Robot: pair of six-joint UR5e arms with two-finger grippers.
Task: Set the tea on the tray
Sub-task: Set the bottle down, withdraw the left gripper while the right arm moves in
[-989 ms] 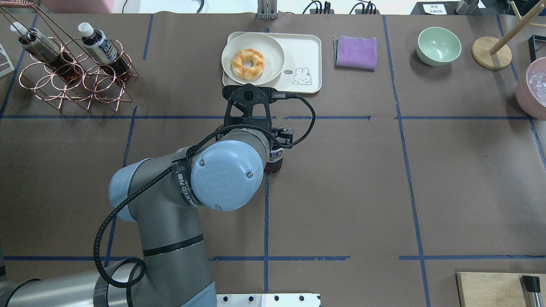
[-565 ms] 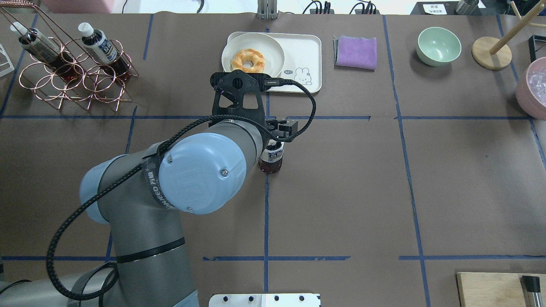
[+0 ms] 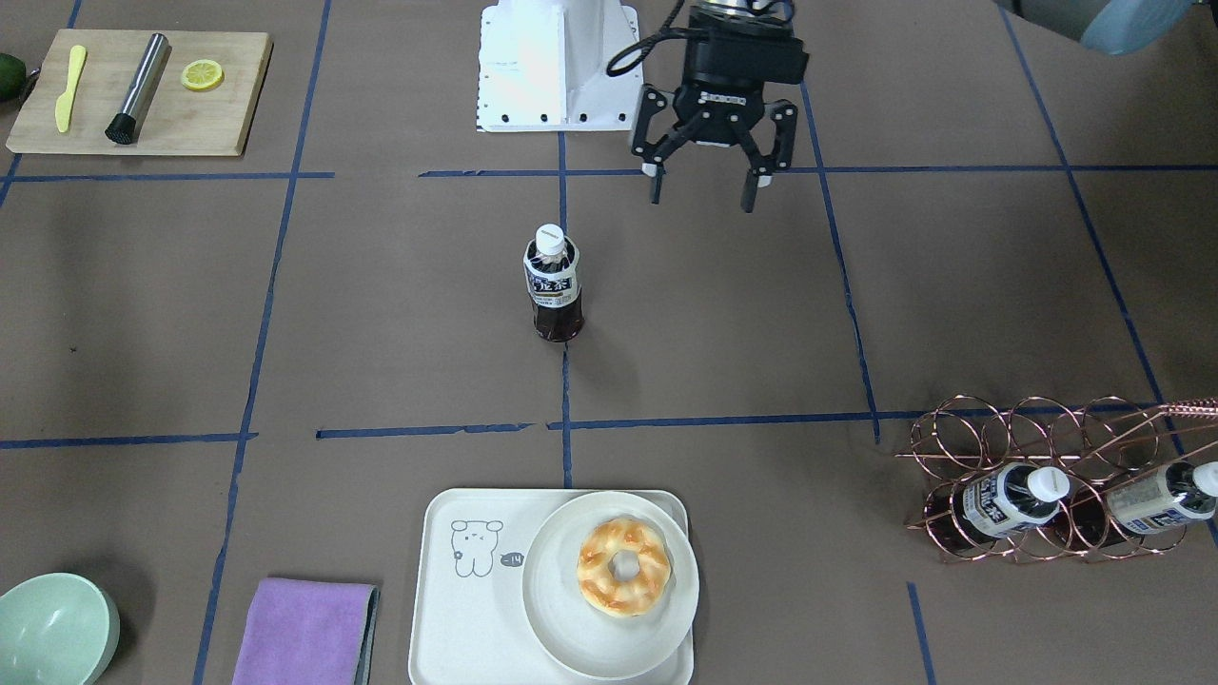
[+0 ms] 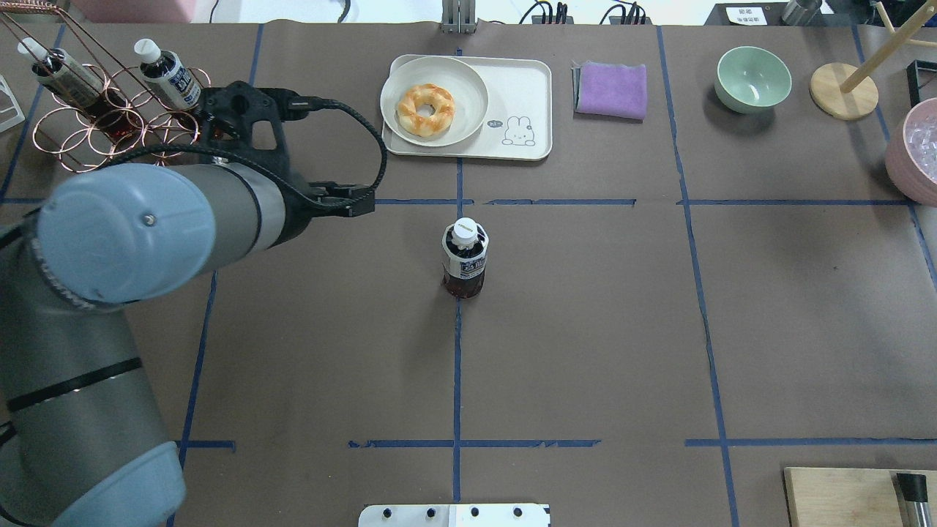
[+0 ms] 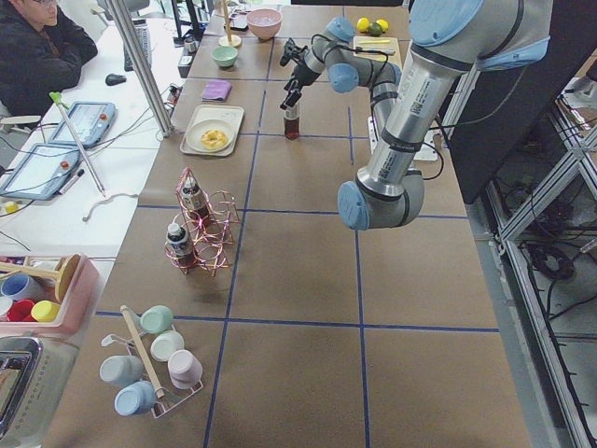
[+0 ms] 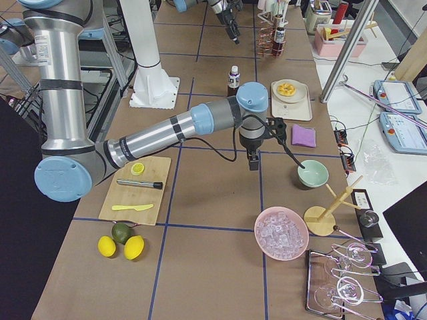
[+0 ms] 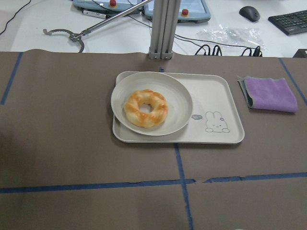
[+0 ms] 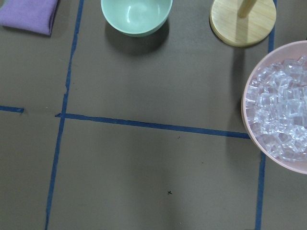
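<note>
One tea bottle [image 3: 553,285] stands upright on the brown table by the centre tape line, with nothing holding it; it also shows in the overhead view [image 4: 464,258]. The cream tray [image 3: 457,618] lies beyond it, carrying a white plate [image 3: 561,618] with a doughnut [image 3: 623,567]; the tray's bunny side [image 4: 521,95] is bare. My left gripper [image 3: 702,198] is open and empty, lifted off and to the side of the bottle, toward the rack [image 4: 357,199]. My right gripper [image 6: 253,160] hangs over the table near the green bowl; I cannot tell if it is open or shut.
A copper wire rack [image 4: 110,139] at the far left holds two more tea bottles [image 4: 172,73]. A purple cloth [image 4: 612,89], green bowl [image 4: 752,77], wooden stand [image 4: 843,91] and pink ice bowl [image 4: 915,143] lie to the right. A cutting board [image 3: 143,90] sits near the robot's right.
The left arm has swung away from the bottle toward the rack side. The bottle, earlier under the gripper, now stands alone in the same spot.
</note>
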